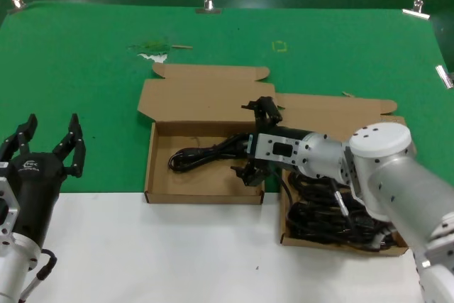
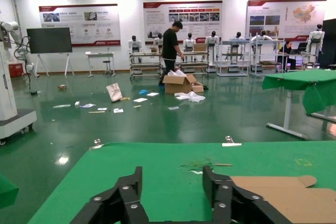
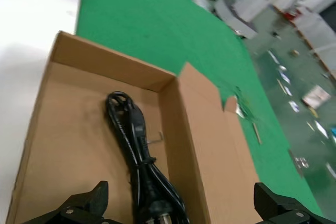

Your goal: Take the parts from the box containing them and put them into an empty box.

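Reaching leftward across the boxes, the right gripper (image 1: pixel 253 140) hangs with its fingers spread wide apart over the right end of the left box (image 1: pixel 152 168). A black power cord (image 1: pixel 206 154) lies along that box's floor just under the splayed fingers, apparently let go so it rests lengthwise inside. The remaining parts (image 1: pixel 333 214) sit heaped in the box containing them (image 1: pixel 284 235), close to the first box's right side, which keeps each transfer short. At the near left, the left gripper (image 1: pixel 46 147) waits over the table edge, fingers apart and empty.
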Action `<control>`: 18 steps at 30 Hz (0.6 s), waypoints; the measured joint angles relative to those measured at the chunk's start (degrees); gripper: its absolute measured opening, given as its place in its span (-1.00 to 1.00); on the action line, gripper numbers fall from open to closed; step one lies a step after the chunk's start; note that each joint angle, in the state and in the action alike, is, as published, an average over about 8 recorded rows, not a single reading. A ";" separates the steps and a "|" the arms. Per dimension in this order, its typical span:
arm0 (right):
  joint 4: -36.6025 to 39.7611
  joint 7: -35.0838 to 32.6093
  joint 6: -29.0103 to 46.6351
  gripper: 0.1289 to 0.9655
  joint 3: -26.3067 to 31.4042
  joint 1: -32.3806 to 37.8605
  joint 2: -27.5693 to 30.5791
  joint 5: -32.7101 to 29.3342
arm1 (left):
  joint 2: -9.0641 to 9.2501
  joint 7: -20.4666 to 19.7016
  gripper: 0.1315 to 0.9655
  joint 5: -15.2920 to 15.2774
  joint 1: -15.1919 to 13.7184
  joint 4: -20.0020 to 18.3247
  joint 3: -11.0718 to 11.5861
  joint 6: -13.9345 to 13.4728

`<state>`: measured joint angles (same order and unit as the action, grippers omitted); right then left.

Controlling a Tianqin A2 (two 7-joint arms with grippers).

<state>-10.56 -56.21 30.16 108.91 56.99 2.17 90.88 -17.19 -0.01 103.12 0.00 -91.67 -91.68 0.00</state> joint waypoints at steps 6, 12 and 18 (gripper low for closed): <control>-7.18 4.98 -2.67 0.97 -1.53 -5.05 1.33 1.08 | 0.00 0.00 -0.23 0.01 0.00 0.00 0.00 0.00; -14.48 10.06 -5.38 1.00 -3.08 -10.18 2.68 2.19 | 0.00 0.00 0.15 0.01 0.00 0.00 0.00 0.00; -21.79 15.09 -8.10 1.00 -4.63 -15.31 4.04 3.29 | 0.00 0.00 0.43 0.00 0.00 0.00 0.00 0.00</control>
<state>-32.36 -41.12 22.07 104.28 41.67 6.20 94.17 -17.19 -0.01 103.12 0.00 -91.67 -91.68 0.00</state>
